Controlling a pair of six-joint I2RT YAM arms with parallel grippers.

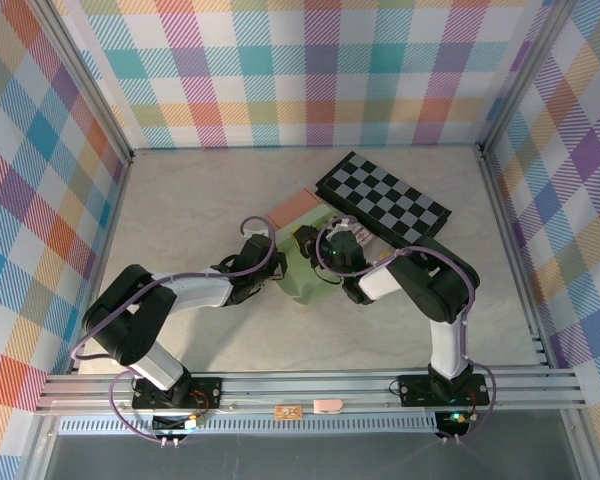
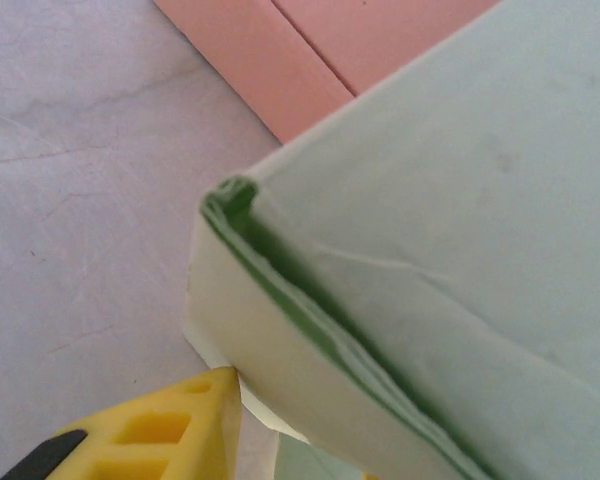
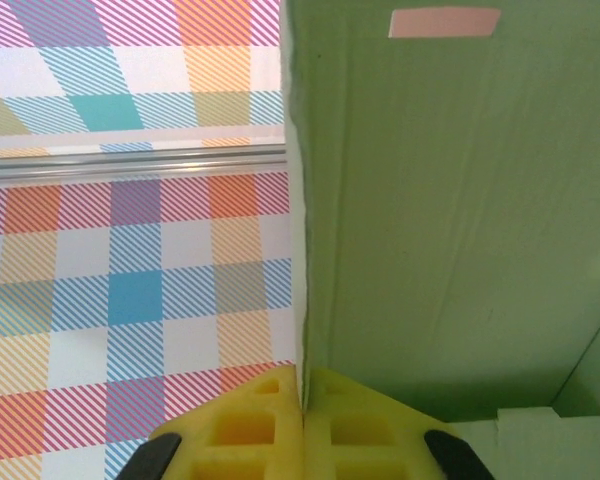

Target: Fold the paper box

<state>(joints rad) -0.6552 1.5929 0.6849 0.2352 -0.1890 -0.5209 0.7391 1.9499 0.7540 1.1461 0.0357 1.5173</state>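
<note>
Top external: pale green paper box (image 1: 302, 280) at frame centre on grey table (image 1: 180, 210), between left gripper (image 1: 276, 264) and right gripper (image 1: 315, 250); pink flat sheet (image 1: 295, 207) touching upper left, black-white chequered board (image 1: 382, 196) upper right. Right wrist: yellow pads (image 3: 260, 420) clamped on thin box wall. Left wrist: one yellow finger (image 2: 180, 425) against box corner, lower left; cannot tell jaw state

Two arms bend at the elbow and reach inward, bringing the left gripper (image 1: 275, 265) and right gripper (image 1: 315, 248) close together. The right gripper's yellow fingers (image 3: 250, 425) are pinched flat on a wall of the paper box (image 3: 430, 200). One yellow finger (image 2: 170, 425) of the left gripper shows; its jaw width cannot be told.
</note>
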